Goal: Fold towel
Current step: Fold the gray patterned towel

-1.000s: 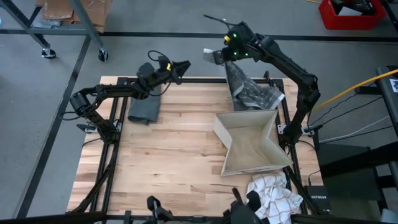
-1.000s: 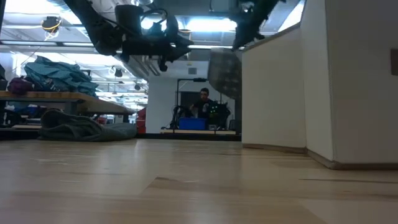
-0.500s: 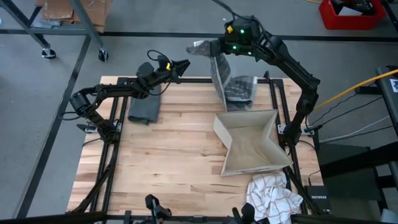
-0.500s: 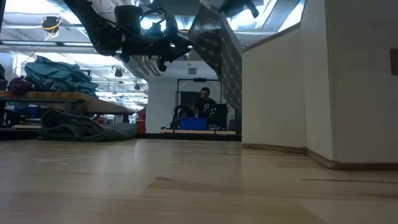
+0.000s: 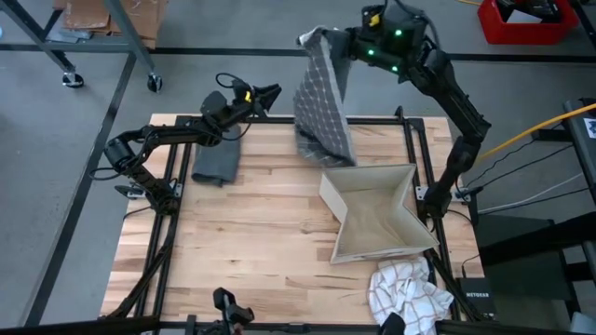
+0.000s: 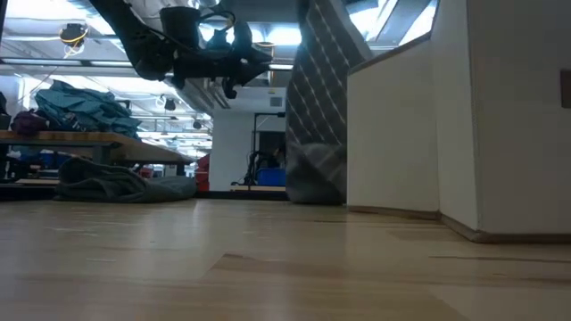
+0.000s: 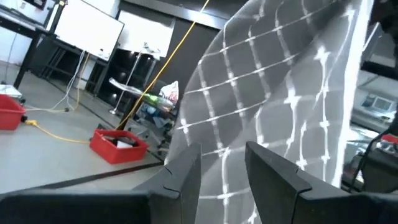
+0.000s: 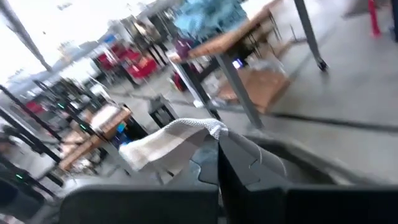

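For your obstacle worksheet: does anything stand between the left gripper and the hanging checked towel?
Nothing visible does. The left gripper is open above the table's far edge, and the checked towel, shut in the right gripper, hangs just beyond its fingers with only air between.

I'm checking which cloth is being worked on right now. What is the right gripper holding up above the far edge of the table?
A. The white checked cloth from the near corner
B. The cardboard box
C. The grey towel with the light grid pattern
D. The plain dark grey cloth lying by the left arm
C: the right gripper is shut on the grey grid-patterned towel, which hangs from it beside the box.
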Controlling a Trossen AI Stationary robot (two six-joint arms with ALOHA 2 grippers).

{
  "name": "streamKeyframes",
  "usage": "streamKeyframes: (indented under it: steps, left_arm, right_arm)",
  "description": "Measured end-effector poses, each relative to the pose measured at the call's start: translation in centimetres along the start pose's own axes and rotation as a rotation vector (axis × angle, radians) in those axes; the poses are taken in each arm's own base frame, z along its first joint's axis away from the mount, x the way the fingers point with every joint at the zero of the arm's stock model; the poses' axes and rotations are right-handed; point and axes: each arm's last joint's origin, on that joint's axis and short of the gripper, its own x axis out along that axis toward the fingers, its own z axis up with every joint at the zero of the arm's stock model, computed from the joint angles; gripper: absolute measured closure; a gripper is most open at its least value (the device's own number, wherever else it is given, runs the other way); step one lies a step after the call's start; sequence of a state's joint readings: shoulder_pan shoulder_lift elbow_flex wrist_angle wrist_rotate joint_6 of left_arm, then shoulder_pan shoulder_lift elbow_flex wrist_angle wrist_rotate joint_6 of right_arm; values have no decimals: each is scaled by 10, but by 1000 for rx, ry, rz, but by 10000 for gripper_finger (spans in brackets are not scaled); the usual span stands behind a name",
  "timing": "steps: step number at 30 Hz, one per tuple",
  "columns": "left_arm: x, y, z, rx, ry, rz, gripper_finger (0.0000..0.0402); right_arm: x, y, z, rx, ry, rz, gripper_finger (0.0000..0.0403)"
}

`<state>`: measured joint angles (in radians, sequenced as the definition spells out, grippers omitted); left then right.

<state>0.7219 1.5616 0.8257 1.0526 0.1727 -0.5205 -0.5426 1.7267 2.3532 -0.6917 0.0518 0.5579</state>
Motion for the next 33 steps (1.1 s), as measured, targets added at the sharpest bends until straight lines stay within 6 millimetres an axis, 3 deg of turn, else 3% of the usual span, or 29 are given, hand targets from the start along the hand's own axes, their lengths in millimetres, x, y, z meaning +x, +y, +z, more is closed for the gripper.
streamKeyframes:
  steps: [6,13,22,28,33]
  left_arm:
    - [-1,2,2,34,-11,6,285]
    - [-2,8,10,53,-58,9,285]
    - [-7,26,21,-13,-67,19,285]
    - [-9,30,15,-96,101,-99,285]
    - [-10,26,7,-28,244,-244,285]
  right_arm:
    - [-21,9,14,17,-55,103,402]
    - [-28,10,9,46,61,154,402]
    - [-32,6,-13,71,370,216,402]
    - [-38,16,-40,77,589,214,402]
    - [-48,31,-62,52,728,205,402]
